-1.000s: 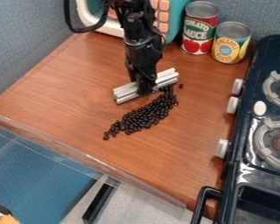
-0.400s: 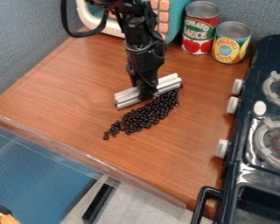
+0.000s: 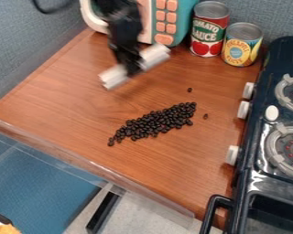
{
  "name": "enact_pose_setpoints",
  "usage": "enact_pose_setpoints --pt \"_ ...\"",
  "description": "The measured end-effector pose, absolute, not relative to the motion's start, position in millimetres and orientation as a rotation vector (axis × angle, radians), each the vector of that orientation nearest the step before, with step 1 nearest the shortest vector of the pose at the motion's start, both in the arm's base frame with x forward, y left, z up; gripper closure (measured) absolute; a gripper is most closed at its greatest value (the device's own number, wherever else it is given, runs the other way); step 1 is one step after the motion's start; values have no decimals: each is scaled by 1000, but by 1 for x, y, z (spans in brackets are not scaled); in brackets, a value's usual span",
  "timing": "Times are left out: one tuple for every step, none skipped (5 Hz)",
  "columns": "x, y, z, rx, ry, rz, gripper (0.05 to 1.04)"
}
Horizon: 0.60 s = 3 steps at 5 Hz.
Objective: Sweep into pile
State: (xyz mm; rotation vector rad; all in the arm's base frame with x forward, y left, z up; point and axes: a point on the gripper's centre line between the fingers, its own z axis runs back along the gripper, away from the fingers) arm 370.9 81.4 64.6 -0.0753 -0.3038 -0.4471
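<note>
The camera looked down at a slant from above the wooden counter (image 3: pixel 69 100), facing the blue-grey wall (image 3: pixel 274 13) behind it. It stood close enough that the stove (image 3: pixel 254 148) ran off the right edge.

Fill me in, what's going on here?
The robot's gripper is holding a silver bar over the wooden counter, apart from the dark beans. Most of the beans lie together in a long, slanted heap. One stray bean sits toward the cans, and another toward the stove.
</note>
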Motion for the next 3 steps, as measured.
enact_pose_setpoints --pt "377 115 77 -56 -357 -337 718" --pt "379 139 51 -37 -270 -232 718" --pt "383 149 21 -17 -156 -134 656"
